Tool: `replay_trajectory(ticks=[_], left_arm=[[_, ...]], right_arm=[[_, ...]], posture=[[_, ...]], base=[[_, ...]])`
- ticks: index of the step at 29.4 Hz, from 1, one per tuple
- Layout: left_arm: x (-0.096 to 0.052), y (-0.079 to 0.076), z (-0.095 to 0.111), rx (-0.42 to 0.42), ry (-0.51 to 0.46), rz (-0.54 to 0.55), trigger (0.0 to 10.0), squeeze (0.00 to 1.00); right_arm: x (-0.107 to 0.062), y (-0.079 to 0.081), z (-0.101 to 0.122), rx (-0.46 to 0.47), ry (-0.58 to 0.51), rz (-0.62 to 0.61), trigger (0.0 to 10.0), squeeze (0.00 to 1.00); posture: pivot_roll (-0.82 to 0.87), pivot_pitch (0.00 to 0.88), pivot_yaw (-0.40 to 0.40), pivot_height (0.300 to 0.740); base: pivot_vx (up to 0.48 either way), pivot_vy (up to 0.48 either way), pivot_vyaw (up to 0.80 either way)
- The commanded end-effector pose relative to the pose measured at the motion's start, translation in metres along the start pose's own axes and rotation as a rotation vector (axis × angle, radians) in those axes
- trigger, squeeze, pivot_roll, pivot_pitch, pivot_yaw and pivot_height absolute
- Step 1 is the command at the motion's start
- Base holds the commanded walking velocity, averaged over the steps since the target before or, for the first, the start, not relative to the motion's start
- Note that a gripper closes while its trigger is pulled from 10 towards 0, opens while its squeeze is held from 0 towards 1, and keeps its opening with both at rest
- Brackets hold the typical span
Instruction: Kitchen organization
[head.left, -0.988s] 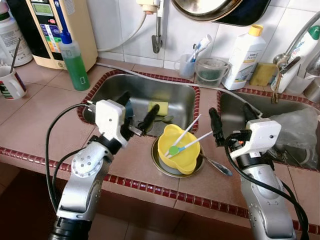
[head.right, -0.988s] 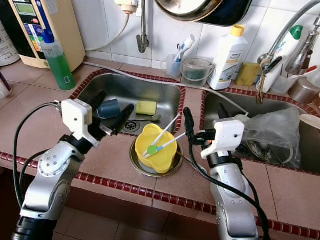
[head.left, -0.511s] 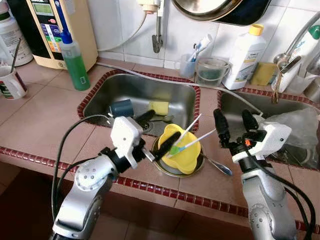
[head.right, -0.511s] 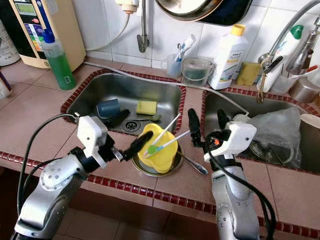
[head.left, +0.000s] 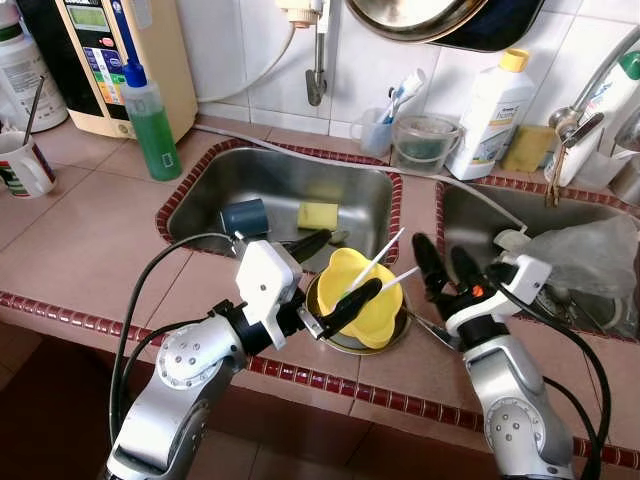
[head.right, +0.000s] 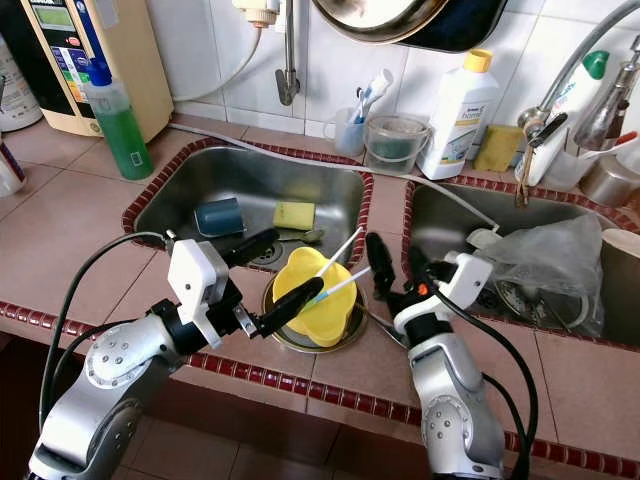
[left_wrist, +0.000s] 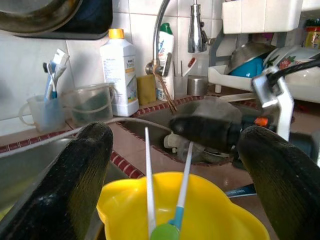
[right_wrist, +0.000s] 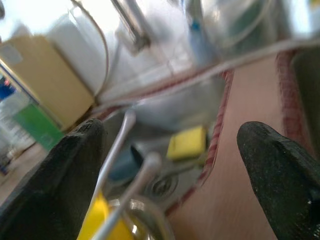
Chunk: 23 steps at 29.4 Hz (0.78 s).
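Yellow bowl (head.left: 365, 300), one, two utensils (head.left: 377, 275) inside, two sinks (head.left: 270, 190)

No text can be read with certainty. The white bottle (left_wrist: 119, 72) with a yellow cap carries a blue and green label, its lettering too small to make out. The beige appliance (head.left: 98, 55) bears coloured panels and a small display, likewise illegible.
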<state>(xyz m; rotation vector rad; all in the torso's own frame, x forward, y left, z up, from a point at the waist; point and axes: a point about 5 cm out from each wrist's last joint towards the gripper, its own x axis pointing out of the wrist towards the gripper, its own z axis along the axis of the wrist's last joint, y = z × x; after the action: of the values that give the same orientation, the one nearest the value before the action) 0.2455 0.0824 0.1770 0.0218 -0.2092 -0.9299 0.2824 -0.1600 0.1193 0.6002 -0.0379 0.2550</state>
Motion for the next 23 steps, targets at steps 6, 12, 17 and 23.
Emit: replay_trajectory(ticks=[6, 12, 17, 23], left_arm=[[0.001, -0.006, 0.006, -0.008, -0.016, -0.015, 10.0, 0.0], [0.002, -0.008, 0.007, -0.015, -0.017, -0.009, 10.0, 0.0], [0.002, -0.008, 0.007, -0.021, -0.018, -0.009, 10.0, 0.0], [0.003, -0.008, 0.008, -0.031, -0.023, -0.01, 10.0, 0.0]], right_arm=[[-0.004, 0.001, -0.003, 0.093, 0.05, 0.063, 9.6, 0.0], [-0.013, 0.002, 0.0, 0.161, 0.054, 0.125, 0.0, 0.0], [-0.017, 0.004, 0.004, 0.146, 0.028, 0.159, 0.0, 0.0], [-0.023, 0.007, 0.006, 0.173, 0.011, 0.184, 0.0, 0.0]], posture=[[0.03, 0.046, -0.055, 0.74], [0.03, 0.051, -0.052, 0.74], [0.02, 0.055, -0.048, 0.74], [0.02, 0.059, -0.043, 0.74]], base=[[0.0, 0.0, 0.0], [0.0, 0.0, 0.0], [0.0, 0.0, 0.0], [0.0, 0.0, 0.0]])
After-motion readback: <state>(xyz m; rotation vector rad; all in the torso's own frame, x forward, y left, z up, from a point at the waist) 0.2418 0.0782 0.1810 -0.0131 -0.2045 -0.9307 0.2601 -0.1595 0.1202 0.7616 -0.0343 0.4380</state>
